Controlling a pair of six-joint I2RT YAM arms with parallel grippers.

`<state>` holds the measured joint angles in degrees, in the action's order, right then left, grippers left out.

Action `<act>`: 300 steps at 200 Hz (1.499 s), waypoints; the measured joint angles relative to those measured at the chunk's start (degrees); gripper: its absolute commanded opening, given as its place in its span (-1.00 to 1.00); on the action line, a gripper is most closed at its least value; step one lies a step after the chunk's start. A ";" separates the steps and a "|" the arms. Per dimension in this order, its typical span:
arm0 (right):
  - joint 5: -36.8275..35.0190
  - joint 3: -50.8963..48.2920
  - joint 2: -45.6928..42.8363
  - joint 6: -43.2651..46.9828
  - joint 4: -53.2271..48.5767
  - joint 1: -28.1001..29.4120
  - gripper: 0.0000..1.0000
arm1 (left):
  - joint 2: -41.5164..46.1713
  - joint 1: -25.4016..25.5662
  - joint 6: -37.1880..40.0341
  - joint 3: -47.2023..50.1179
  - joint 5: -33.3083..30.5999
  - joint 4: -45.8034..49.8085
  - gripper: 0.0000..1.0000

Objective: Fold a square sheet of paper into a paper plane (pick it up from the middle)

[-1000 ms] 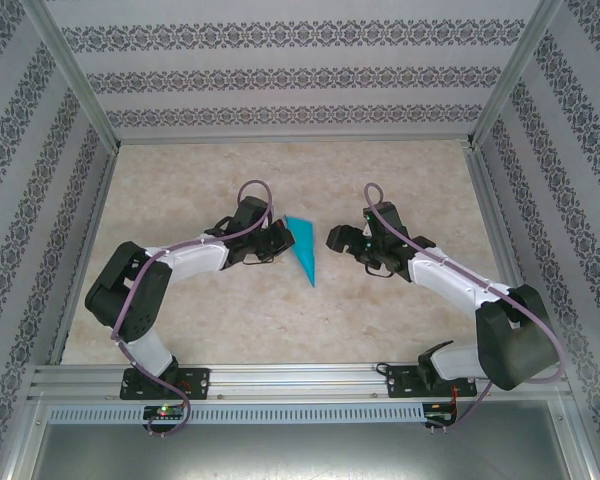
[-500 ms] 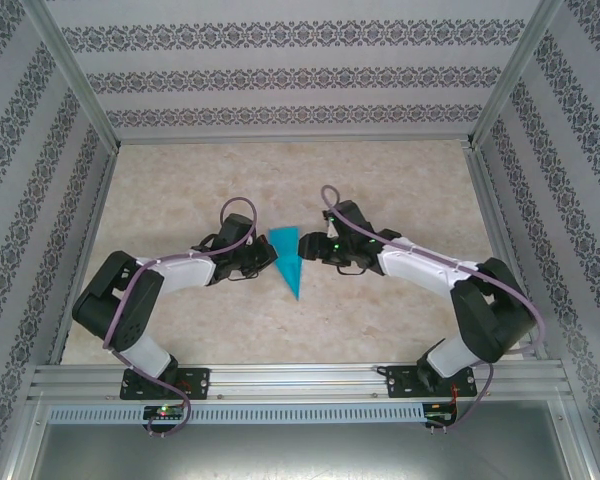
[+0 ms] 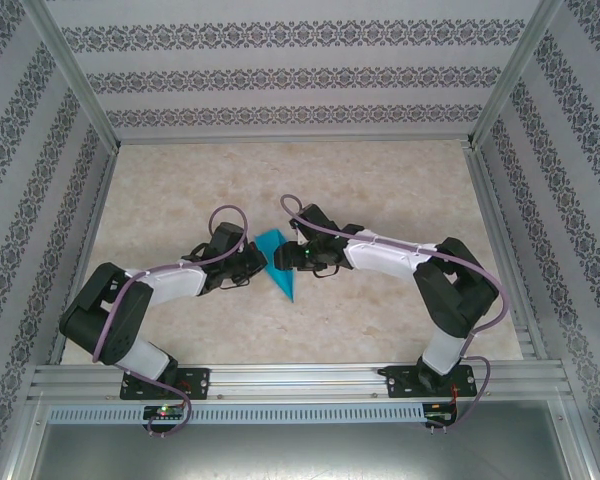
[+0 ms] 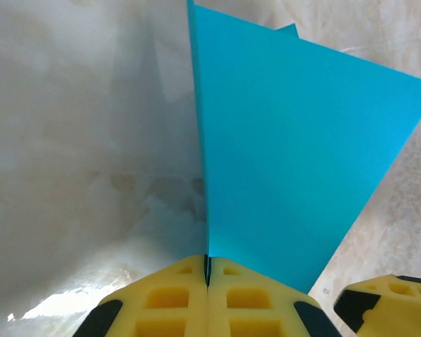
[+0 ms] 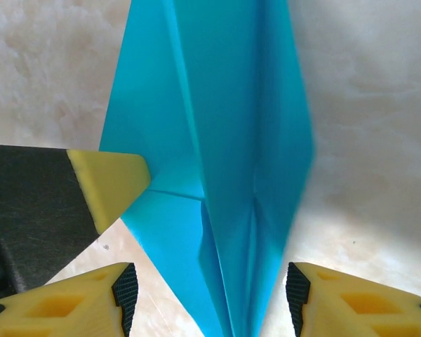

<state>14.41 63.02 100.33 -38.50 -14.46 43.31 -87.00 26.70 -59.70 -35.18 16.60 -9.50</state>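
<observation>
— While you've got the feed up, where's the paper plane [image 3: 277,264] now?
— Middle of the marbled table [image 3: 400,320], wide end toward the far wall, sharp tip pointing back at my arm bases. Can't tell if it touches the surface. A second ago it sat further right; it's come left and a little nearer.
— Left gripper?
— My left gripper [image 4: 207,270] is clamped on the plane's edge, yellow pads pressed flat together, teal sheet pinched in the seam and fanning out away from the wrist. Same hold as a second ago, just carried left with the paper, and that elbow has dropped back toward the near-left corner.
— And the right?
— Biggest change. A second ago my right gripper [image 5: 207,298] was well apart from the plane, off to its right, bare table between them. Now that arm is stretched across and the jaws straddle the plane's creased body, one yellow finger each side. I see table in the gap on both sides, so it's spread, not pinching anything.
— Any contact between the two?
— Close. From the right wrist the left fingertip [image 5: 109,186] sits against the plane's left flap; from the left wrist a right fingertip [image 4: 386,302] shows just beside the sheet's lower corner
</observation>
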 measured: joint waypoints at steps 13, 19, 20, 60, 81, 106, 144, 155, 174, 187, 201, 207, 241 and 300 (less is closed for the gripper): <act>0.00 1.11 0.50 0.81 -0.87 0.61 0.16 | 0.35 -0.11 -0.15 0.76 -0.24 -0.02 -0.99; 0.02 1.51 0.66 1.14 -1.09 0.94 0.13 | 0.59 -0.17 -0.22 1.22 -0.42 0.00 -0.99; 0.00 1.60 0.70 1.27 -1.18 1.05 0.12 | 0.61 -0.17 -0.22 1.27 -0.42 0.00 -0.99; 0.00 3.02 1.66 2.99 -2.86 2.60 -0.08 | 1.20 -0.20 -0.37 2.19 -0.42 0.02 -0.98; -0.07 3.82 2.36 3.39 -3.87 2.73 -0.11 | 1.22 -0.20 -0.39 2.19 -0.39 0.02 -0.98; -0.44 4.44 2.64 4.00 -4.83 2.97 -0.09 | 1.22 -0.20 -0.39 2.19 -0.37 0.00 -0.98; -1.27 6.99 5.03 4.22 -6.64 2.97 -0.01 | 1.22 -0.20 -0.39 2.19 -0.35 0.00 -0.97; -1.29 7.37 5.70 4.22 -7.06 2.97 -0.01 | 1.22 -0.20 -0.39 2.19 -0.35 0.00 -0.96; -1.29 7.48 6.40 4.24 -7.41 2.97 -0.08 | 1.22 -0.20 -0.39 2.19 -0.33 0.00 -0.96; -1.36 7.50 6.56 4.24 -7.87 2.97 -0.09 | 1.22 -0.20 -0.39 2.19 -0.33 0.00 -0.96; -1.55 7.63 6.69 4.24 -8.48 2.97 -0.10 | 1.22 -0.20 -0.37 2.19 -0.33 0.00 -0.96; -1.62 7.76 6.80 4.22 -8.72 2.97 -0.10 | 1.22 -0.20 -0.37 2.19 -0.31 0.00 -0.96; -1.92 8.15 7.13 4.26 -9.81 2.99 -0.07 | 1.22 -0.20 -0.39 2.19 -0.33 0.00 -0.96; -2.38 8.24 7.13 4.66 -10.69 3.91 -0.15 | 1.22 -0.20 -0.39 2.19 -0.33 0.02 -0.96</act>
<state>12.03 71.26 107.46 -33.85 -25.15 47.22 -85.78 26.50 -60.10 -32.99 16.27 -9.47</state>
